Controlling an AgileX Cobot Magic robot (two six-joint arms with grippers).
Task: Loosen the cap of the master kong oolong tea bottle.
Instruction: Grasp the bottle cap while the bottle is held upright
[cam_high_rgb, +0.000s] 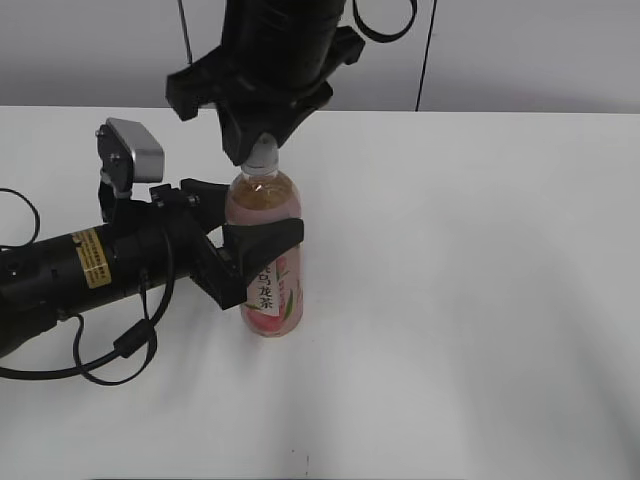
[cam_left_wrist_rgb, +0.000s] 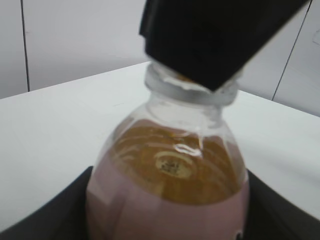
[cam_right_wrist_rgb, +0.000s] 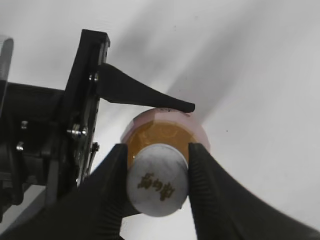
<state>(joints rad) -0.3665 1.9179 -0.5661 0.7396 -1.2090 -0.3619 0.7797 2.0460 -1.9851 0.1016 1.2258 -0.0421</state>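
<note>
Cap (cam_right_wrist_rgb: 157, 186) up top, white and ribbed, pinched on both sides by the right gripper (cam_high_rgb: 258, 152) coming straight down. Below it the master kong oolong tea bottle (cam_high_rgb: 268, 255) stands upright on the white tabletop (cam_high_rgb: 480, 300), mid-left, its body clamped between the left gripper's (cam_high_rgb: 250, 250) black fingers (cam_high_rgb: 268, 235) from the side.

The bottle (cam_high_rgb: 268, 255) stands on the table (cam_high_rgb: 480, 250), seemingly near its middle.
</note>
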